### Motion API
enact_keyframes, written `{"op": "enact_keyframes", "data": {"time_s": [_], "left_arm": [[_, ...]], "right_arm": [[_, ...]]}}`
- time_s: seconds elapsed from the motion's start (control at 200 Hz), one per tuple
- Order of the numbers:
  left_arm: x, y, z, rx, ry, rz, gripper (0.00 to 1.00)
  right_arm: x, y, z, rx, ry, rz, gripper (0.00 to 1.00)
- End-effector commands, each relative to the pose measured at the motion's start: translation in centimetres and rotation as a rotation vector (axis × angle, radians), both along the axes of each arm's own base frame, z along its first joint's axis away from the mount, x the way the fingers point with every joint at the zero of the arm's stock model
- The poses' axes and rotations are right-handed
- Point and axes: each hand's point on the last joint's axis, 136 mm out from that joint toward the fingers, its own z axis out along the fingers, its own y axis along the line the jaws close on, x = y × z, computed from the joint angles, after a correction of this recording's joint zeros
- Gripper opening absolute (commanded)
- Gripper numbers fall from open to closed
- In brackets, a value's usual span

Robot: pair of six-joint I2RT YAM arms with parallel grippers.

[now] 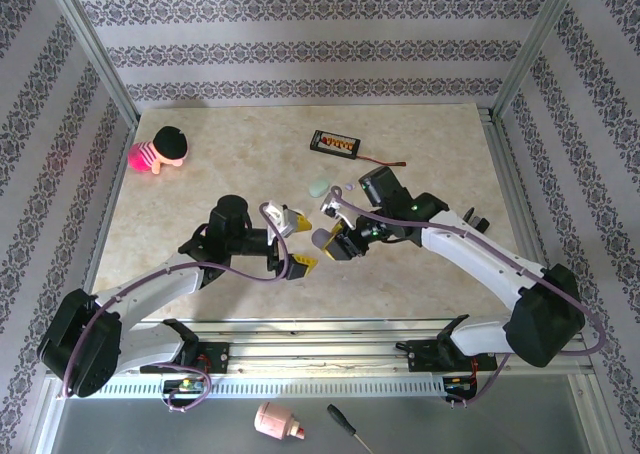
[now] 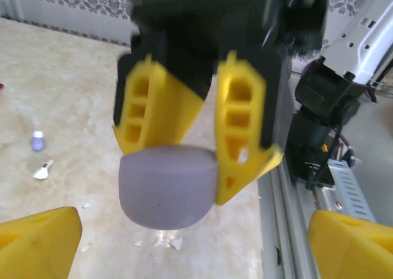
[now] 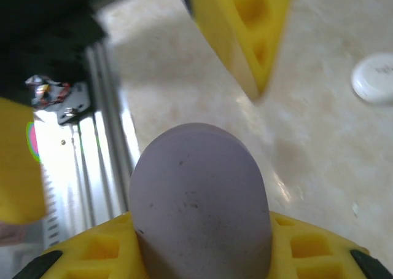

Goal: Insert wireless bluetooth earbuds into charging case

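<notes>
The right arm's fingers (image 2: pixel 242 125) are clamped on a lavender case (image 2: pixel 169 190). They pinch one end, so its rounded bulk sticks out beyond their tips and appears to be lifted off the tabletop (image 2: pixel 73 76). Held this way, the free end is left bare for a second grasp. The left arm's fingers (image 2: pixel 37 242) are spread wide, one to each side of the case and a little short of it, touching nothing. They look set to close on that free end, probably so the lid can be worked up while the other arm steadies the body. The case looks shut. No earbud is in either grasp. A small lavender earbud (image 2: pixel 38 141) and a whitish bit (image 2: pixel 42 170), perhaps another one, lie on the tabletop out beyond and to the left of the left fingers, well apart from the case. A white pebble-like thing (image 3: pixel 374 76) lies on the tabletop off to the right of the right fingers. Nothing looks seated yet, so the task seems to be at an early stage.
</notes>
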Motion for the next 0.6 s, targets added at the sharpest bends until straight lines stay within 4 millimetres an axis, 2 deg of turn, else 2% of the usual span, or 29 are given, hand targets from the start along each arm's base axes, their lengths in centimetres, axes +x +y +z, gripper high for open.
{"op": "enact_keyframes", "data": {"time_s": [0.0,0.085,0.455,0.595], "left_arm": [[-1.2,-0.2,0.5,-0.015,0.042,-0.079,0.88],[-1.0,-0.2,0.6,-0.013,0.049,-0.065,0.81],[-1.0,-0.6,1.7,-0.077,0.109,-0.072,0.66],[-1.1,-0.6,1.7,-0.076,0.116,-0.077,0.56]], "right_arm": [[-2.6,1.0,2.4,0.091,0.007,0.169,0.26],[-2.8,1.3,2.9,0.096,0.001,0.201,0.26],[-2.1,1.7,1.7,0.038,-0.042,0.228,0.25],[-2.1,1.8,1.6,0.038,-0.042,0.233,0.24]]}}
